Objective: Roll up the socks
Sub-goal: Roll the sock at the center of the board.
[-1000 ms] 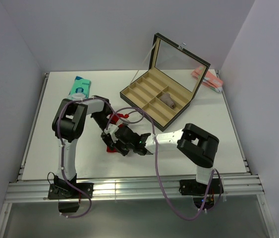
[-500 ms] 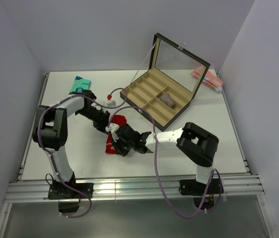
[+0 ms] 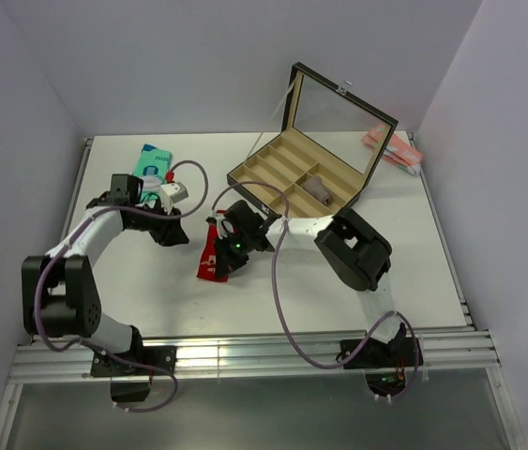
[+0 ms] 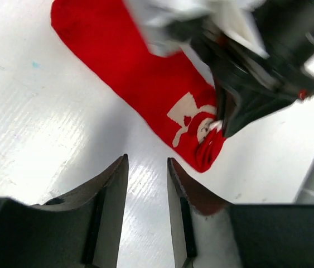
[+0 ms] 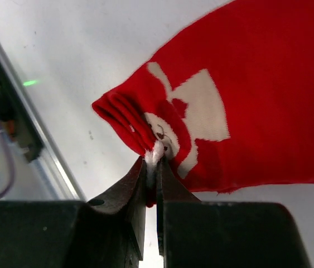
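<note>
A bright red sock (image 3: 209, 263) with a white emblem lies flat on the white table (image 3: 339, 281), left of centre. My right gripper (image 3: 233, 242) is shut on a bunched fold at its emblem end. In the right wrist view the jaws (image 5: 152, 162) pinch red and white fabric, and the sock (image 5: 257, 84) spreads away beyond them. My left gripper (image 3: 172, 234) hovers left of the sock, open and empty. The left wrist view shows bare table between its fingertips (image 4: 147, 163), with the sock (image 4: 140, 72) just ahead and the right gripper (image 4: 257, 61) holding the sock's end. Only one sock shows clearly.
A teal sock (image 3: 151, 161) lies at the back left. An open compartment box (image 3: 273, 178) with a raised glass lid (image 3: 334, 117) stands at the back centre, a small greyish item (image 3: 318, 190) in one slot. A pale pink bundle (image 3: 390, 148) sits at the back right.
My left gripper let go, opened and drew back to the left of the sock. My right gripper turned almost in place, still pinching the fabric.
</note>
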Action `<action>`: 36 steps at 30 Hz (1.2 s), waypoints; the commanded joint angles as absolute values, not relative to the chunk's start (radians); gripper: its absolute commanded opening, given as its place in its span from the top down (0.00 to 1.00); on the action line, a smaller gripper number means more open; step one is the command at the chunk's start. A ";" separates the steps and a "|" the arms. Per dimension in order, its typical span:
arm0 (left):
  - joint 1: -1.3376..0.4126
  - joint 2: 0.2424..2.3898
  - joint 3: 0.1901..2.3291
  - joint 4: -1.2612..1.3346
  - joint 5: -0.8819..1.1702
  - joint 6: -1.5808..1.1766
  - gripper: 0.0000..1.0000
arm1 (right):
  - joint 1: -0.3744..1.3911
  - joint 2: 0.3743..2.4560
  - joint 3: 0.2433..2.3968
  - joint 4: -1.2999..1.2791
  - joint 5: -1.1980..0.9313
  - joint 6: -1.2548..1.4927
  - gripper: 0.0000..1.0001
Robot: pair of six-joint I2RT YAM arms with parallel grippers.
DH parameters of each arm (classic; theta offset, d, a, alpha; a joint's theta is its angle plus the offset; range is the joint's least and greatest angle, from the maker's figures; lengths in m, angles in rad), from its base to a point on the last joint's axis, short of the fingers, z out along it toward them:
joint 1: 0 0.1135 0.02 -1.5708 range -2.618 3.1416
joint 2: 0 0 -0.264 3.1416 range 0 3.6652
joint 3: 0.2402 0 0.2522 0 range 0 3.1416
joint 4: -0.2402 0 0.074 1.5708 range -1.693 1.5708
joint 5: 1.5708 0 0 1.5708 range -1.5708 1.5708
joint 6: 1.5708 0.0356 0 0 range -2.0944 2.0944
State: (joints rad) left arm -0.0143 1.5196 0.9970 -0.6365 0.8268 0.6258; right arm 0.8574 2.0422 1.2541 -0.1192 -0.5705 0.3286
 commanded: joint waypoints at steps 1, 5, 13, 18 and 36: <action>-0.081 1.392 0.892 -0.499 0.683 0.704 0.60 | 0.833 2.118 1.340 -0.300 -0.696 0.380 0.97; -0.243 1.203 0.706 -0.353 0.554 0.758 0.57 | 0.812 2.161 1.400 -0.337 -0.784 0.440 0.98; -0.373 1.075 0.552 -0.216 0.489 0.845 0.52 | 0.772 2.189 1.364 -0.255 -0.887 0.610 0.97; -0.452 1.031 0.477 -0.192 0.468 0.888 0.52 | 0.769 2.210 1.359 -0.238 -0.897 0.663 0.97; -0.661 1.066 0.339 -0.008 0.293 0.948 0.51 | 0.739 2.180 1.217 -0.120 -0.900 0.761 0.99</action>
State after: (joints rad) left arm -0.6399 1.0565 0.3557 -0.0711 0.3305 0.9066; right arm 0.7483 2.1868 1.2652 -0.0746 -0.9348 0.7261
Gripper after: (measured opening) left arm 0.498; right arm 0.114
